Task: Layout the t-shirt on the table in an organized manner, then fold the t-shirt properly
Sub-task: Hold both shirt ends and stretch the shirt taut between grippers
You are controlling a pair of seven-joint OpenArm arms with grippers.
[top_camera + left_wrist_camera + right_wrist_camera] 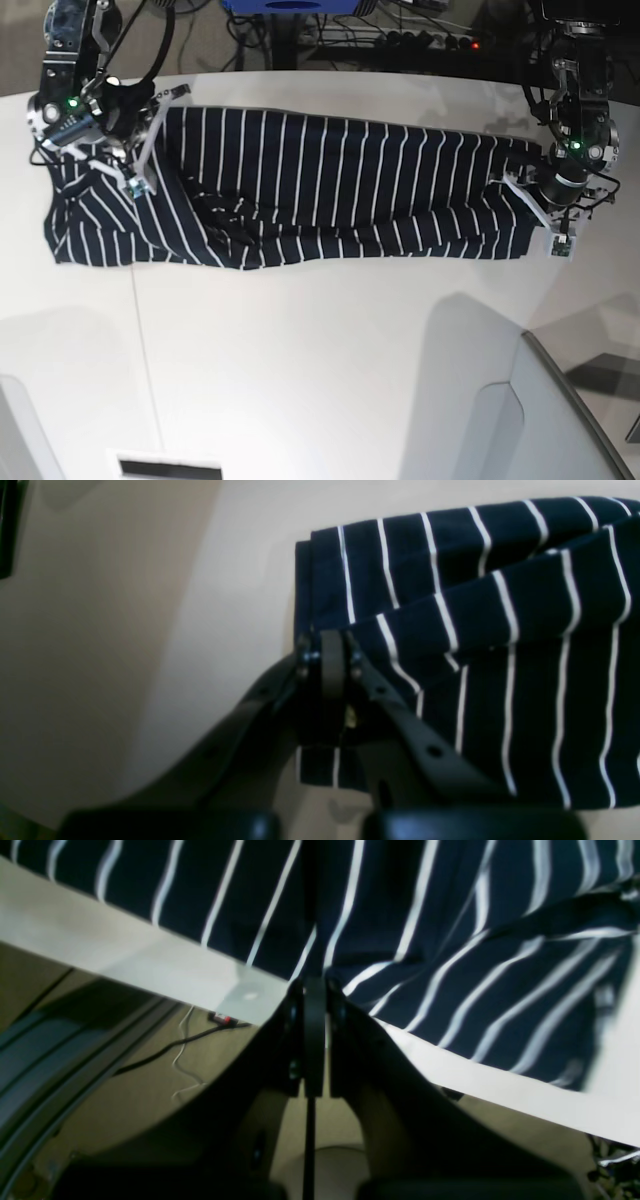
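On my base view the t-shirt (330, 190) lies stretched in a long band across the far half of the white bench (330, 360), folded over on itself lengthwise. I see the left tool (332, 645) clenched on the shirt's end at that view's right. The right tool (314, 990) is clenched on the opposite end, near the bench edge.

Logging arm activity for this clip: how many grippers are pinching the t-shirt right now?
2. The right gripper is shut on the t-shirt at its left end in the base view; the left gripper is shut on its right end. Nothing suggests a hidden third.
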